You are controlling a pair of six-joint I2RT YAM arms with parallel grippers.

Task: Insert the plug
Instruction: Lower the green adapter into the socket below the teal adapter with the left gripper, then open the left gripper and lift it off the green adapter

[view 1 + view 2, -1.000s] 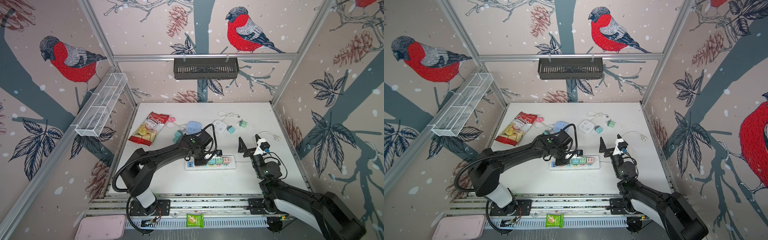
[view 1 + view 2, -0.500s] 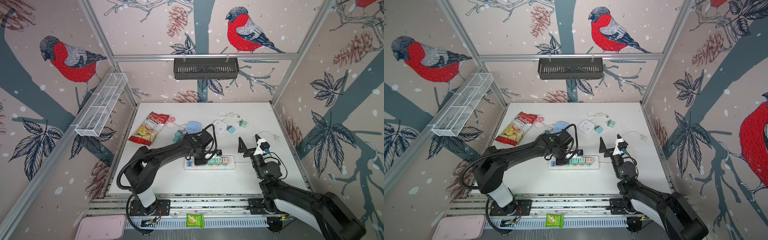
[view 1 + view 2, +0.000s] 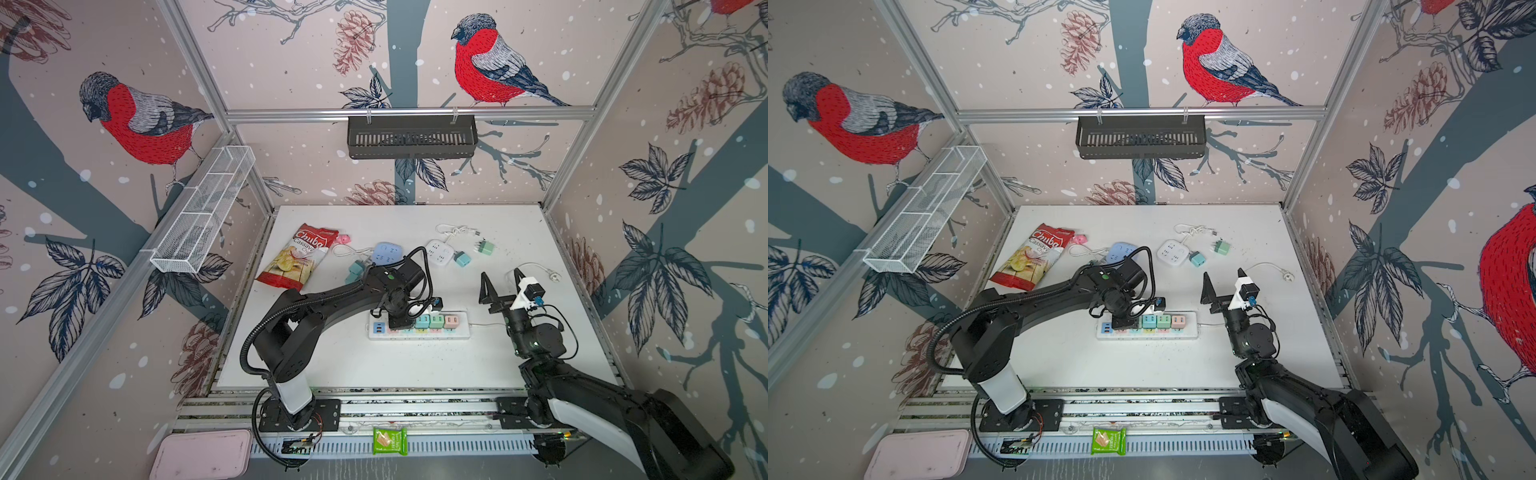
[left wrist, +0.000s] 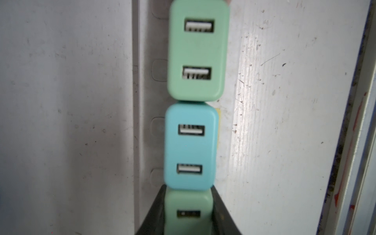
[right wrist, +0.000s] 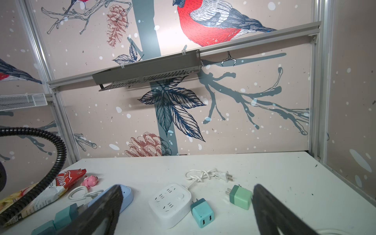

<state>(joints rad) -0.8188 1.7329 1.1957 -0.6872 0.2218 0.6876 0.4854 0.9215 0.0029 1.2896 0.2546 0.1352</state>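
Plug (image 4: 188, 211), pale green, sits pinched between the two black fingers (image 4: 153, 215) of the left gripper (image 3: 400, 323), one finger on each flank. Only its top face shows, with one USB slot. Whether its prongs are fully home I cannot tell.

Just beyond the fingertips, touching it: a teal charger (image 4: 190, 146). Next along, touching that: a second green charger (image 4: 197, 50). All three stand in one line on the white power strip (image 4: 145, 91).

In both top views the left gripper points straight down onto the row. A pink charger (image 3: 451, 321) closes the row on the right, and a blue USB block (image 3: 379, 327) sits at the strip's left end. The strip lies flat near the middle of the white table (image 3: 415, 370).

Further back, well apart from the strip: a snack bag (image 3: 297, 259), a blue socket cube (image 3: 386, 253), a white socket cube (image 3: 439, 251), and a loose teal charger (image 3: 462, 258) just beside it.

Right gripper (image 3: 500, 273) hovers right of the strip, fingers (image 5: 101, 211) spread wide, holding nothing.
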